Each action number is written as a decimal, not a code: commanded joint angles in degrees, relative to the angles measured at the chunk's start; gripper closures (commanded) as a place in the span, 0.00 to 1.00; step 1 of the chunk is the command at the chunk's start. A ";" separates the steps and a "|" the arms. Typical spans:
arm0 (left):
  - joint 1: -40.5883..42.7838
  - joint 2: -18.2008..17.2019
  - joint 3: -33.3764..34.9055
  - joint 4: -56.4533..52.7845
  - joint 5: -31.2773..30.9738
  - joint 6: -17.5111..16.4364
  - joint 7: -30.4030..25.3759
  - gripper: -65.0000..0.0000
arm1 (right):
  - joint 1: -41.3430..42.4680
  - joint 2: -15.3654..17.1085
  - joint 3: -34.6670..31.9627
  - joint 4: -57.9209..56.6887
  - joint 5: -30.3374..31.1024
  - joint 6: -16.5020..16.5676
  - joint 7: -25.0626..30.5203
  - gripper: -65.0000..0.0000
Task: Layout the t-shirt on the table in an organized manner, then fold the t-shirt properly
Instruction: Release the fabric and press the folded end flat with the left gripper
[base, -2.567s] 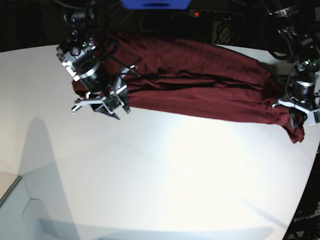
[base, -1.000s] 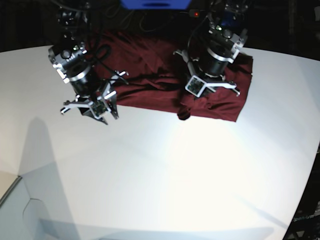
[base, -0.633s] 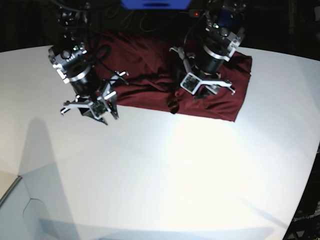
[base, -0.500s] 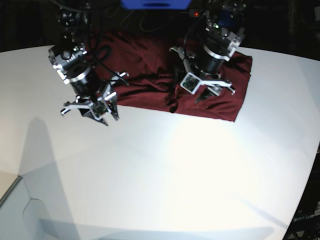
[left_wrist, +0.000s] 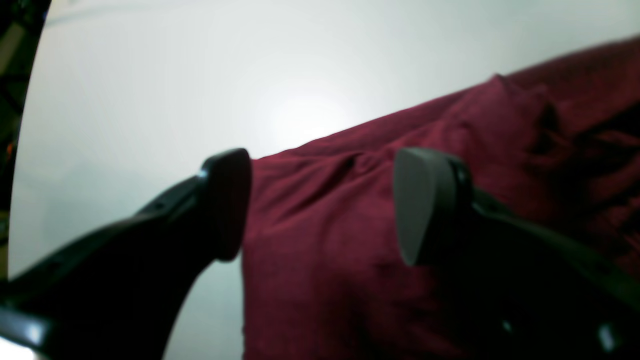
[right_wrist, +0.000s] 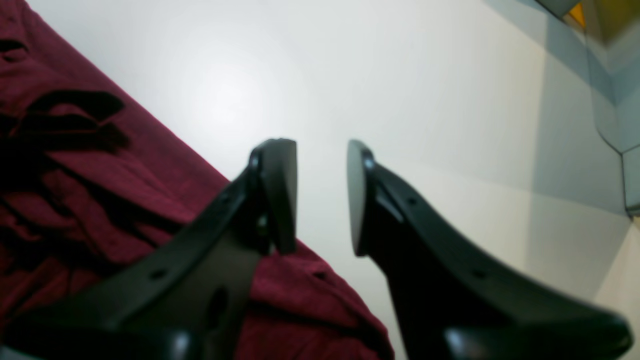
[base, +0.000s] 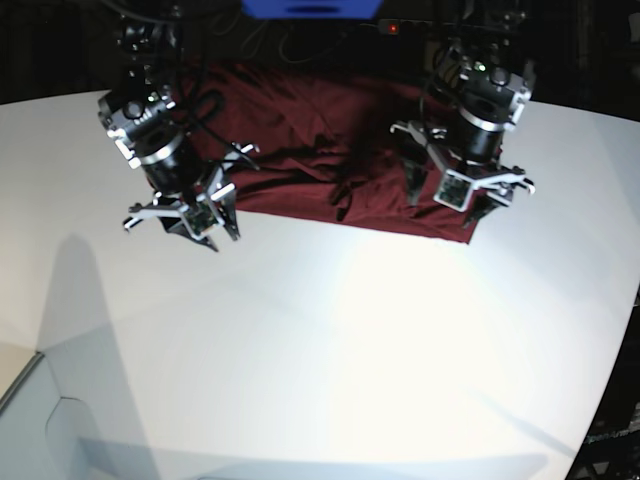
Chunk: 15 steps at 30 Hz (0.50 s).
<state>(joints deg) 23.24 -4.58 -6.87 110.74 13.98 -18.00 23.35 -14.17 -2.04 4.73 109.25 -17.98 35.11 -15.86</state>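
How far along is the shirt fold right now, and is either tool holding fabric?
Done: the t-shirt lies as a compact, wrinkled rectangle at the far side of the table, one end folded over onto the rest. In hand: nothing; the left tool is open above the fabric, and the right tool hovers open at the shirt's edge. Left: a bunched lump on the near edge needs smoothing, then any further folds.

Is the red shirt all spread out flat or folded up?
Folded up. The t-shirt lies as a bunched band with overlapping, wrinkled layers on the table, no sleeves spread out.
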 joint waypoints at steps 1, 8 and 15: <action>-0.43 -0.12 -1.43 1.31 -2.59 0.64 -1.51 0.34 | 0.50 0.07 0.06 1.12 0.79 0.01 1.40 0.72; -1.13 -0.56 -5.83 0.51 -11.21 0.64 -1.33 0.34 | 0.50 0.07 -0.03 1.03 0.79 0.01 1.40 0.72; 0.18 -0.56 -1.96 -0.80 -6.46 0.55 2.89 0.34 | 0.50 0.07 -0.03 1.03 0.79 0.01 1.40 0.72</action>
<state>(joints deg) 23.35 -4.93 -8.84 109.19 7.53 -17.78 27.51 -14.17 -1.91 4.71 109.23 -18.00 35.11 -15.88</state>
